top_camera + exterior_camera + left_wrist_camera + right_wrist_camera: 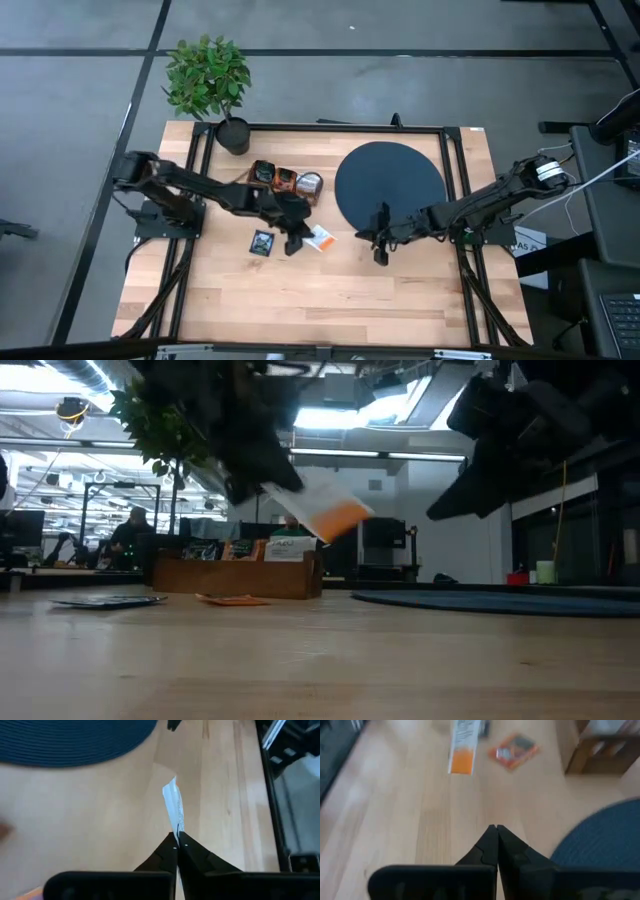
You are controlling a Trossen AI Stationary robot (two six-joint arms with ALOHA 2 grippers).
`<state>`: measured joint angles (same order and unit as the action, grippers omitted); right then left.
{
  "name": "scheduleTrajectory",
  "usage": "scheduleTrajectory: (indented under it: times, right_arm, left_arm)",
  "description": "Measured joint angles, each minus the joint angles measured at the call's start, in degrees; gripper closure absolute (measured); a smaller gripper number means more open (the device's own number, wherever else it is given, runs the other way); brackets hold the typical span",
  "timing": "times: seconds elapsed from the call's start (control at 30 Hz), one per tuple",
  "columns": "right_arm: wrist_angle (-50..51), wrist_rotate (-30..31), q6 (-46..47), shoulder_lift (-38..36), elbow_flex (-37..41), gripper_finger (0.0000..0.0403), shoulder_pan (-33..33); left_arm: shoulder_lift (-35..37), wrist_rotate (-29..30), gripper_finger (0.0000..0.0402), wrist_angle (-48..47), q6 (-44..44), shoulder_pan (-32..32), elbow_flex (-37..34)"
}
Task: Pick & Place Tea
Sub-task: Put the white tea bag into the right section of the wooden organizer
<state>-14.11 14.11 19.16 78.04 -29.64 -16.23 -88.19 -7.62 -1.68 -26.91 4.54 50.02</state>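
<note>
- L gripper [176, 840] jaws pinch white/orange tea sachet [325, 510] by its edge, lifted over worktop [330, 290] centre.
- R gripper [496, 832] jaws closed, empty, near disc [390, 185].
- Risk imo: thin edge grip, sachet could slip or twist.

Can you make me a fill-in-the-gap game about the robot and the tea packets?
1. The left tool is shut on a white and ____ tea sachet.
2. That sachet is lifted up off the ____.
3. The right tool is shut and holds ____.
4. The big round disc is coloured ____.

Missing words: orange; table; nothing; dark blue
</note>
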Motion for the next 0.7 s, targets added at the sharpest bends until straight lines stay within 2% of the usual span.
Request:
scheduleTrajectory:
  times: [0.13, 0.33, 0.5, 0.7]
  right_arm:
    - [-8.7, 3.8, -0.1, -0.1, 2.8, 0.0398, 0.0]
    - [-8.6, 4.8, -0.2, -0.1, 3.0, 0.0398, 0.0]
    - [-8.4, 4.8, 0.0, -0.1, 3.0, 0.0391, 0.0]
    - [-8.3, 4.8, 0.0, -0.1, 3.0, 0.0385, 0.0]
  left_arm:
    - [7.4, 3.2, 0.0398, -9.8, 4.8, -1.1, 0.0]
    - [15.1, 6.3, 0.0398, -22.7, 13.2, -2.4, 0.0]
    - [18.3, 9.2, 0.0398, -28.8, 19.1, -4.2, 0.0]
    - [19.0, 9.5, 0.0398, -35.0, 23.6, -7.3, 2.1]
